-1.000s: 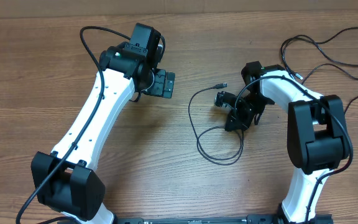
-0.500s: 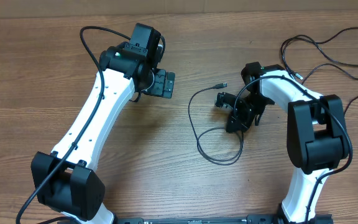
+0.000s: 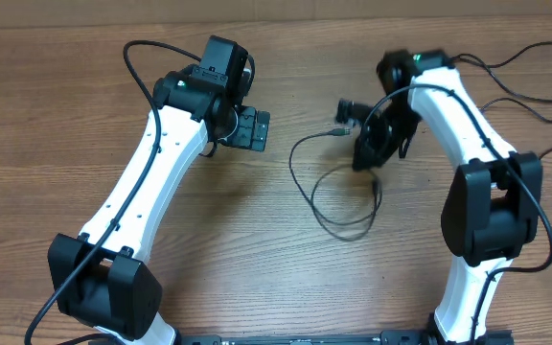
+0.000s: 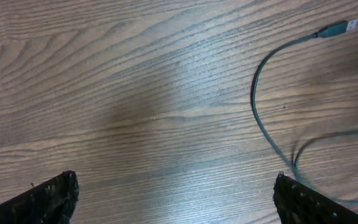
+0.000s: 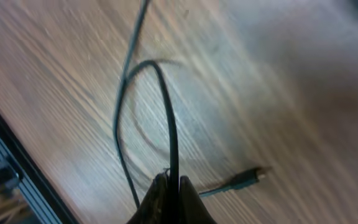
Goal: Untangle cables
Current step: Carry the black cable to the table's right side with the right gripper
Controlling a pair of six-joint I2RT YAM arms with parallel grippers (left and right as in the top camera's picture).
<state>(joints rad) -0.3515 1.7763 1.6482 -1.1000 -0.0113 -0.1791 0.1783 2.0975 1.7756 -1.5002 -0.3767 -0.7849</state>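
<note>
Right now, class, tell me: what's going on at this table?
The right gripper is shut on a thin black cable. The rest of the cable lies in a loop on the table, with a plug lying free nearby. The left gripper is open over bare wood, holding nothing.

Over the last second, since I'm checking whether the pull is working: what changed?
The right arm lifted up from the table, with the right gripper staying shut on the cable and drawing its loop along. Nothing was newly gripped or released. The left gripper stayed open and still; the plug barely moved.
</note>
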